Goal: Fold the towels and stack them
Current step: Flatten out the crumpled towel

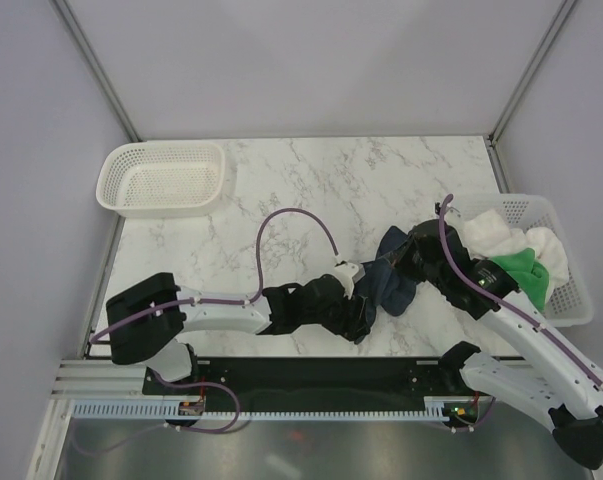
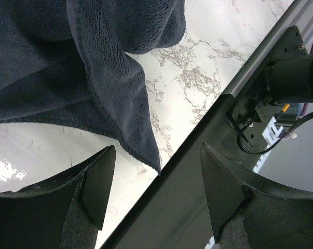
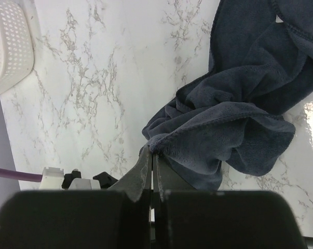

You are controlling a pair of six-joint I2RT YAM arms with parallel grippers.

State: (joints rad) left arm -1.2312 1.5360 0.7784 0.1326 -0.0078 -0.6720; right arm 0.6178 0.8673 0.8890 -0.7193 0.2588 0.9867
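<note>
Near the middle of the veined white marble surface (image 1: 311, 190), toward its near edge, is the navy towel (image 1: 393, 286); it is thick, looped terry, crumpled into soft rolls and folds with a stitched hem along its edges; one pointed corner hangs down in the left wrist view.

At the far left stands a shallow oblong basket (image 1: 116, 192) of white perforated plastic with rounded corners; nothing shows inside it. At the right edge sits a second white perforated basket (image 1: 573, 272); it holds a heap of fluffy white towels (image 1: 493, 230) and, nearer the arm, a bunched green towel (image 1: 518, 268) touching them.

On the near left side of the navy towel the left pincer (image 2: 157, 150) stands wide apart, its dark wedge-shaped fingers (image 2: 100, 181) bare, gripping nothing; the towel's corner dangles just ahead of the gap, and I cannot tell whether it touches either finger; a dark metal rail (image 2: 192, 171) runs slantwise behind.

On the far right side the right pincer (image 3: 151, 155) is pressed nearly closed, its two thin fingers (image 3: 144, 174) nipping a folded hem of the navy towel where the cloth bunches; the rest of the cloth hangs down toward the marble.
</note>
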